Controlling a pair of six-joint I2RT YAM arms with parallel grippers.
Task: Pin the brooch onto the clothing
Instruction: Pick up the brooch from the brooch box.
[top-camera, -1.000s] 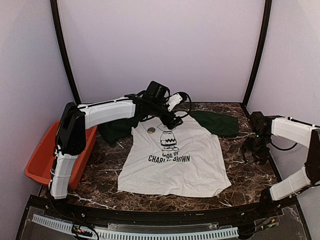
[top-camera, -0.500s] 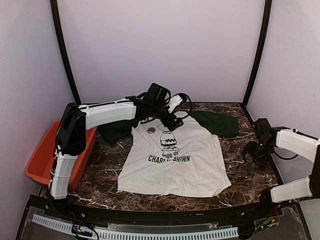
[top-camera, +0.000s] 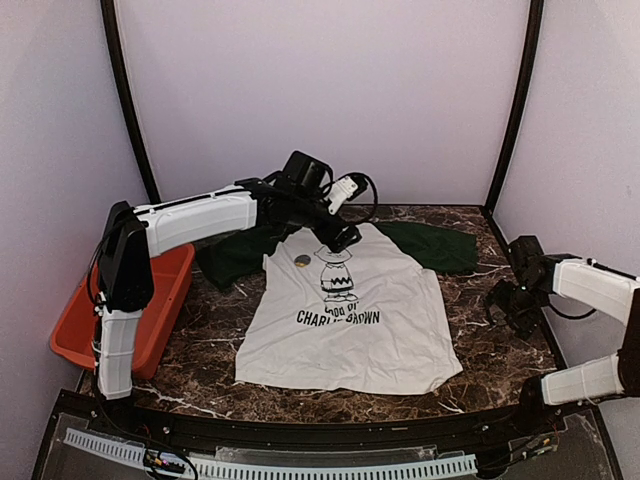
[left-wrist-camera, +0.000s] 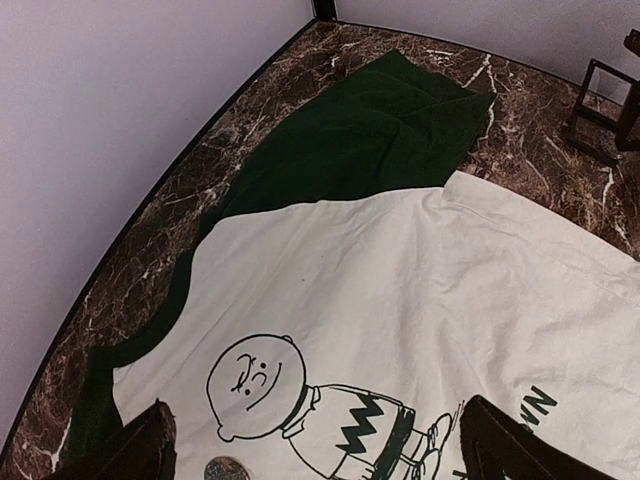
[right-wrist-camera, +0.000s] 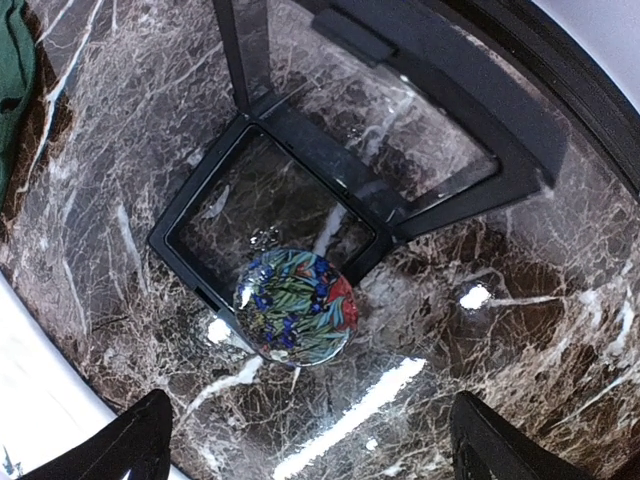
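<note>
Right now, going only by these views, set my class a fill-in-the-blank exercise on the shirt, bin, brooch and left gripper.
1. The shirt has dark ___ sleeves.
2. The bin beside the shirt is ___.
3. The flowered brooch shows in the ___ wrist view.
4. The left gripper hovers over the printed boy with its jaws ___.

Missing words: green; orange; right; open.
</note>
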